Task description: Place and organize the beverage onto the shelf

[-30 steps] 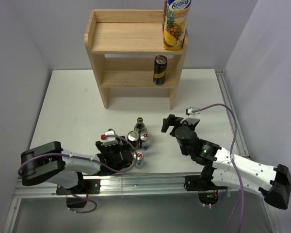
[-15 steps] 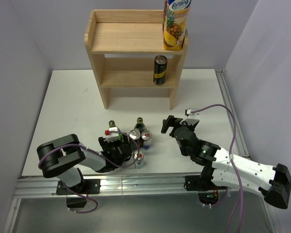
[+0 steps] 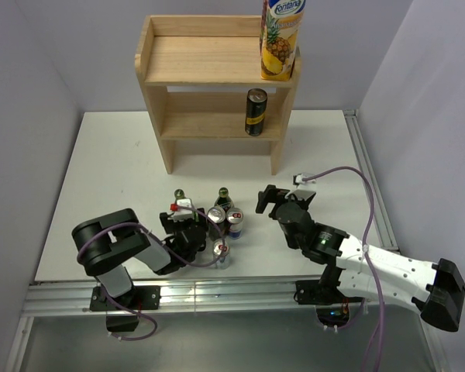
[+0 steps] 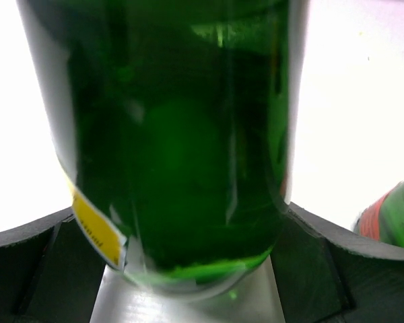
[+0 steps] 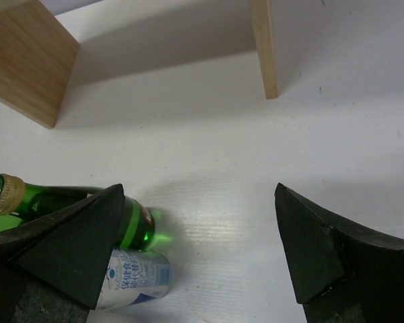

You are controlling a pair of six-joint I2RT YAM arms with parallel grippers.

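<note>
The light-wood shelf (image 3: 209, 58) stands at the back of the table. A pineapple juice carton (image 3: 280, 43) is on its top board and a dark can (image 3: 256, 111) on its lower board. Near the front, a green bottle (image 3: 179, 196) stands upright between the fingers of my left gripper (image 3: 182, 221). In the left wrist view this bottle (image 4: 175, 134) fills the frame and the dark fingers (image 4: 323, 262) lie close against its base. Whether they press on the glass does not show. My right gripper (image 3: 275, 198) hangs open over bare table (image 5: 209, 168), with nothing between its fingers.
A second green bottle (image 3: 223, 198) and three small cans (image 3: 216, 215) (image 3: 233, 218) (image 3: 222, 250) cluster just right of the left gripper. The right wrist view shows that bottle (image 5: 131, 225), a white-blue can (image 5: 138, 279) and the shelf's leg (image 5: 264, 47).
The left arm's elbow swung right toward the middle and its wrist settled around the left bottle, whose cap now shows above it. The right arm barely moved.
</note>
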